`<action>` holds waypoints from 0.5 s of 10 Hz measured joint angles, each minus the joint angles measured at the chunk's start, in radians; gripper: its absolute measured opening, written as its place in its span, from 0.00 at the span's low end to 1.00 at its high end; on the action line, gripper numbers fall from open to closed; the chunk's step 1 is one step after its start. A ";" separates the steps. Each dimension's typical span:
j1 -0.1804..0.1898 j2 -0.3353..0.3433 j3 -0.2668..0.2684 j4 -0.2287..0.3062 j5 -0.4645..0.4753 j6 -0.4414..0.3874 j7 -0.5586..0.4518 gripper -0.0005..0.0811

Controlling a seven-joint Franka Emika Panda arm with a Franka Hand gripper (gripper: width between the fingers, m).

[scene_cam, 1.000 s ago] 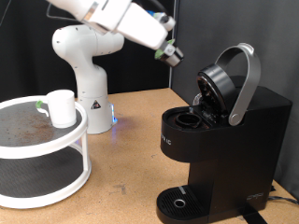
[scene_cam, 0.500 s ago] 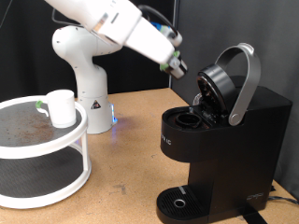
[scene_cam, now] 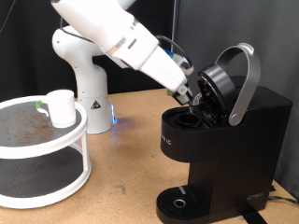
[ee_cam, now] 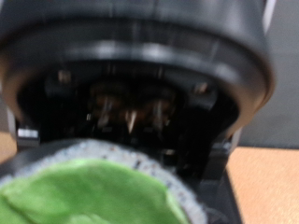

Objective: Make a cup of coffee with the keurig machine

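The black keurig machine [scene_cam: 234, 140] stands at the exterior view's right with its silver-handled lid [scene_cam: 229, 79] raised and the pod chamber [scene_cam: 190, 119] open. My gripper [scene_cam: 190, 96] is just above that chamber, by the lid's underside. In the wrist view a green-topped pod [ee_cam: 84, 191] sits right at the hand, and the lid's underside with its needle [ee_cam: 131, 107] lies close beyond it. The fingers do not show there. The white cup [scene_cam: 62, 107] stands on the round rack at the exterior view's left, far from the gripper.
The white two-tier round rack [scene_cam: 56, 191] fills the lower left of the exterior view; the cup's handle has a green mark. The arm's white base [scene_cam: 84, 84] stands behind the rack. The machine's drip tray [scene_cam: 177, 201] holds nothing.
The gripper has moved down and towards the exterior view's right, from above the machine to just over the open pod chamber. Cup and machine have not moved.
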 joint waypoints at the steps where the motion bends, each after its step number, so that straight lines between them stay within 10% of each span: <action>1: 0.000 0.011 0.012 -0.003 -0.023 0.027 0.000 0.60; 5: 0.001 0.046 0.045 -0.008 -0.039 0.089 0.000 0.60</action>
